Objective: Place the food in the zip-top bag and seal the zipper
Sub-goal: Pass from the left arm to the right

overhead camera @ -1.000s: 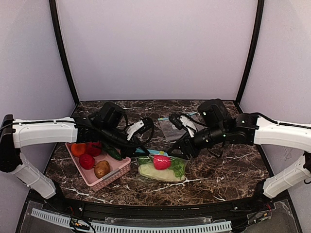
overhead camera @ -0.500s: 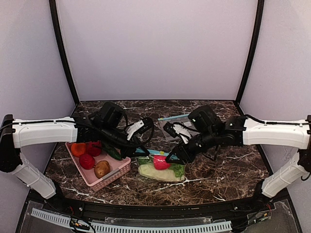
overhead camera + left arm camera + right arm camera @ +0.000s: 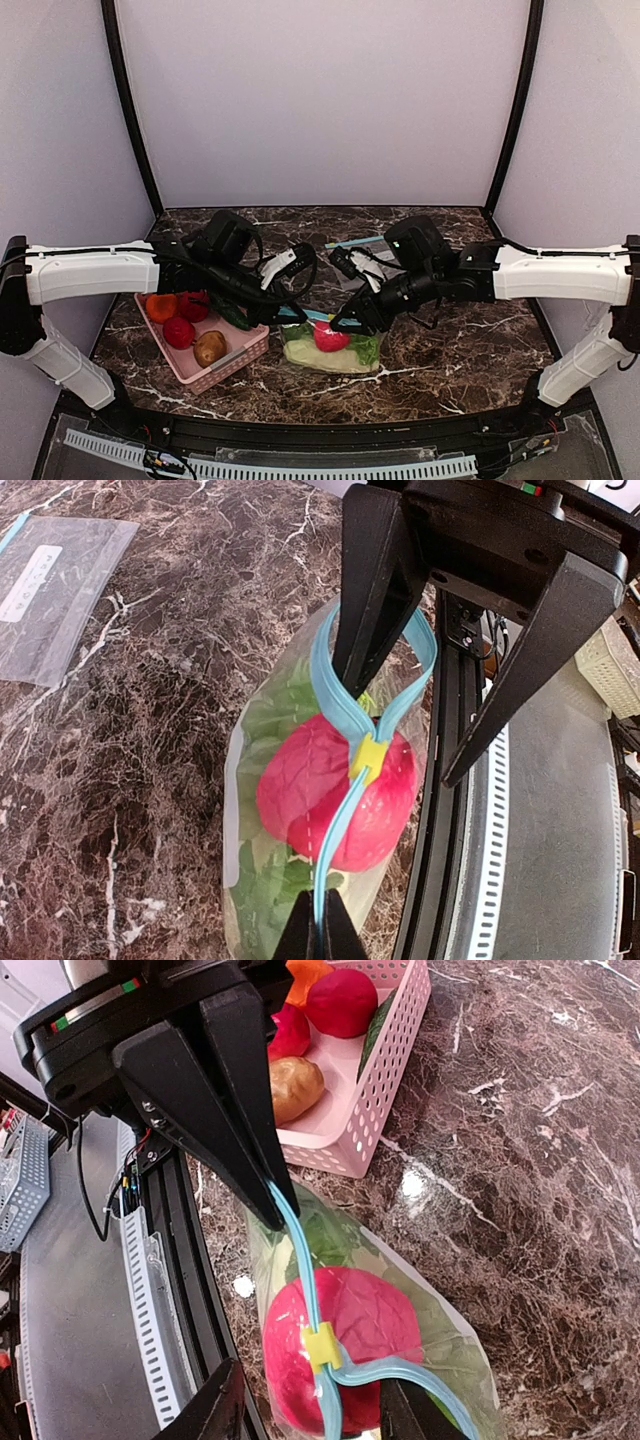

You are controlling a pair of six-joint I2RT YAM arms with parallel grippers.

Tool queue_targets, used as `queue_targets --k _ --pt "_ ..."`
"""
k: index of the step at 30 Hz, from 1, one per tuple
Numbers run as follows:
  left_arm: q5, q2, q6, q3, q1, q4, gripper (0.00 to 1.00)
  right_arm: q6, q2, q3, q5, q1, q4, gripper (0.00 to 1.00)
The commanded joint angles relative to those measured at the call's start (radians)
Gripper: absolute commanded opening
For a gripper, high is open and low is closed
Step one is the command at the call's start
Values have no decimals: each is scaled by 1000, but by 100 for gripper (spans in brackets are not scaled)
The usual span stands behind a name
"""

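Note:
The zip-top bag (image 3: pixel 352 362) lies on the marble with the food inside. A pinkish-red round piece (image 3: pixel 320 790) rests on green lettuce (image 3: pixel 262 875), and a pale cabbage piece (image 3: pixel 312 358) shows in the top view. My left gripper (image 3: pixel 320 932) is shut on the closed end of the teal zipper (image 3: pixel 340 815). A yellow slider (image 3: pixel 322 1347) sits midway along it, and beyond the slider the two strips part into an open loop (image 3: pixel 425 655). My right gripper (image 3: pixel 310 1415) is open, its fingers (image 3: pixel 372 600) standing either side of the zipper just past the slider.
A pink basket (image 3: pixel 238 358) left of the bag holds a potato (image 3: pixel 294 1087), red and orange pieces and a dark green one. A second clear bag (image 3: pixel 55 585) lies flat farther back. The black front rail (image 3: pixel 470 880) runs close beside the filled bag.
My right gripper has come down and leftward onto the bag's mouth, its jaws narrowing a little. The left gripper and the bag have held still.

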Motion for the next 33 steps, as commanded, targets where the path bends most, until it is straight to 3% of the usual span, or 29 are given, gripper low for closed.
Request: queue_targets --k 1,21,26,33 --pt "28 -11 -8 13 -3 10 1 5 30 -13 -43 0 116 45" --pt "-90 -34 -21 7 3 17 1 12 122 -80 -13 8 45 37" --pt "-27 -34 -24 -2 6 37 1 16 117 -80 -1 15 53 16" --pt "88 17 -25 11 -1 41 23 29 86 -57 -15 20 76 7"
